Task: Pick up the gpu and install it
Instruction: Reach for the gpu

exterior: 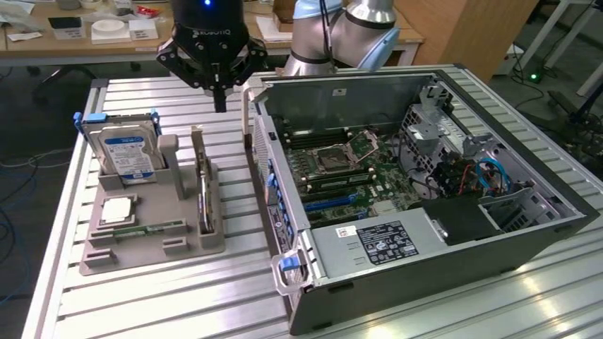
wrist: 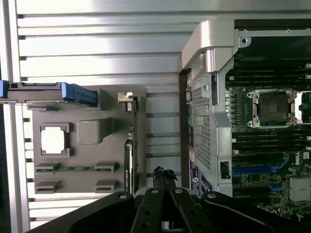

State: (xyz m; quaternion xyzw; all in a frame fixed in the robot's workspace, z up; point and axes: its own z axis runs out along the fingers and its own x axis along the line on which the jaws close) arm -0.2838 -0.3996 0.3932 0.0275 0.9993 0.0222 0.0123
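Tool [exterior: 219, 99] empty and pressed together above the worktop [exterior: 169, 296]; gpu [exterior: 200, 185] on edge in its grey holder [exterior: 151, 247].

The black tool, marked "ROBOTIQ", hangs with fingertips touching each other and nothing between them, over the strip between the holder and the open computer case [exterior: 527, 244]. In the wrist view the tool [wrist: 164, 177] sits just beside the gpu [wrist: 131, 145], which stands upright in a slot on the holder's case side. A hard drive [exterior: 127, 152] with a blue-and-white label stands in the holder too; its print is too small to read, as is the black sticker [exterior: 386, 242] inside the case.
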